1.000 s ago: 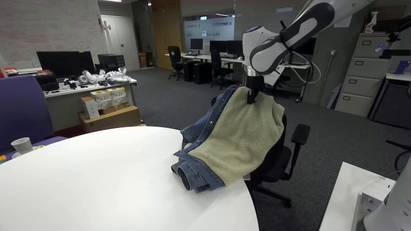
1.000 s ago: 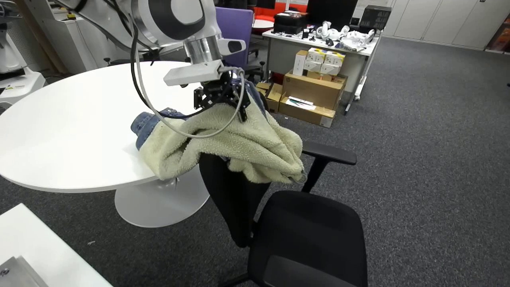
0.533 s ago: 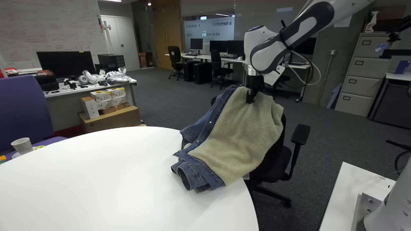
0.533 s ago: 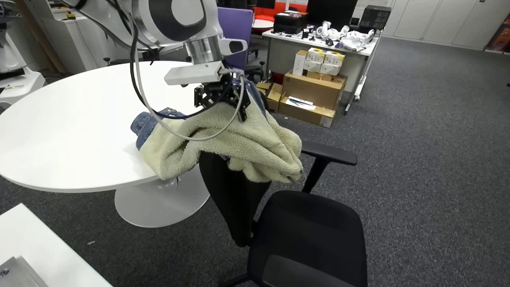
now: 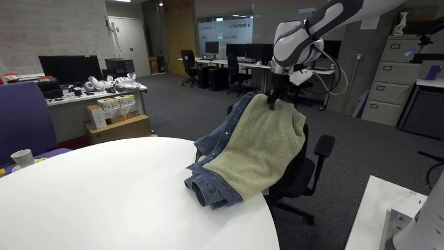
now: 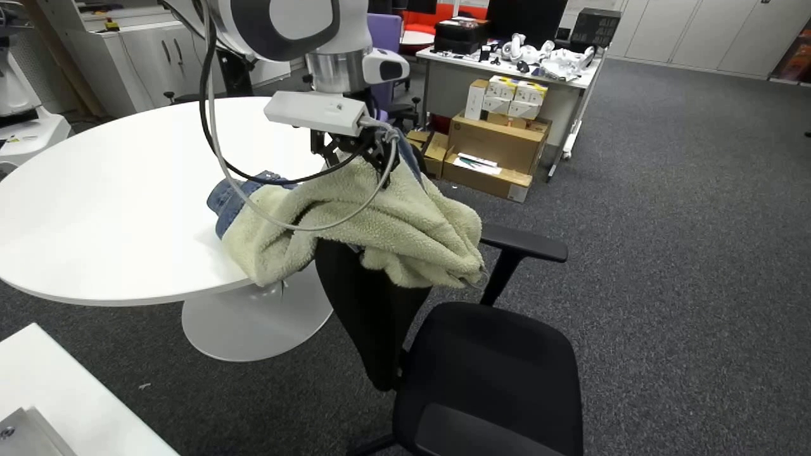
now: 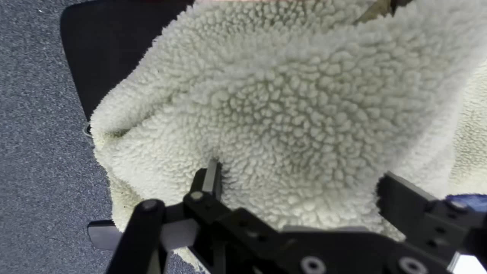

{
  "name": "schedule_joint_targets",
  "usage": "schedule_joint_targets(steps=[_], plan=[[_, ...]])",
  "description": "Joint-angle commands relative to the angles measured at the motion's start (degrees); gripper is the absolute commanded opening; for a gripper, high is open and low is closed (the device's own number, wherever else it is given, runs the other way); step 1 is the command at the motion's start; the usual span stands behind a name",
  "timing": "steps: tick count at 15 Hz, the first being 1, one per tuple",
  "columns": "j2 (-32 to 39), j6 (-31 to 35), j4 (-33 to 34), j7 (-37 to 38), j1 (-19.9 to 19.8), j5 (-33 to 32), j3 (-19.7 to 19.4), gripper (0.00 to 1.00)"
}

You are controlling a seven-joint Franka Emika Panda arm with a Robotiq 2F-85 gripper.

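Wrist view is the most useful one here: the gripper (image 7: pixel 298 177) sits along the bottom of the frame with its fingers (image 7: pixel 401 201) spread wide, one near bottom centre, the other toward lower right. The fleece lining of a denim jacket (image 7: pixel 289 114) shows in the gap, but nothing looks pinched, so I'd call it not gripping. The jacket takes up most of that frame. In both exterior views it hangs over the back of a black office chair (image 6: pixel 488 367), roughly mid-frame, with its denim end lying on the white round table (image 5: pixel 104 194). The fingertips look to be right at the top fold, probably touching; how deep they sit in the fluff, I can't tell.

My read: this is a step around a grip, either lining one up or letting one go, and I can't say which. If it's a grab, the next move calls for getting a fold between both fingertips and squeezing. If it's a let-go, lift straight up, fingers wide, so the fluff doesn't snag.
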Motion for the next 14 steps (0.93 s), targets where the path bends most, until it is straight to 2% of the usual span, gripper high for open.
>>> schedule_joint_targets(steps=[1, 7, 14], plan=[[-2.5, -1.0, -0.5, -7.5, -1.3, 8.8, -0.2, 1.0], [-1.1, -3.6, 0.3, -14.3, -2.0, 16.8, -0.5, 1.0], [2.4, -4.3, 0.9, -12.1, -1.6, 13.6, -0.1, 1.0]])
